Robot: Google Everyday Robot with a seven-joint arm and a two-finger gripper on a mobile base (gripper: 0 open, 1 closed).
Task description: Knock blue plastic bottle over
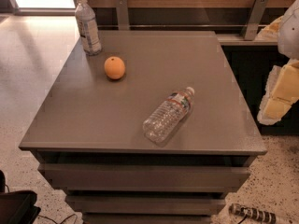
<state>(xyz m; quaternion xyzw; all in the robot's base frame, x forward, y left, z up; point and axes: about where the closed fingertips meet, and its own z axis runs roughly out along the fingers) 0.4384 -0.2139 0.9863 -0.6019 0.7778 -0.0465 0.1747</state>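
The blue plastic bottle (88, 28) stands upright at the far left corner of the grey table (93, 120). It has a white cap and a wide pale label with dark print. My gripper (280, 94), white with yellowish parts, hangs at the right edge of the view, beyond the table's right side and far from the bottle. Nothing is in contact with the bottle.
An orange (114, 67) sits just in front and to the right of the blue bottle. A clear ribbed bottle (167, 115) with a red-white label lies on its side near the table's front right. A wooden wall with metal brackets runs behind the table.
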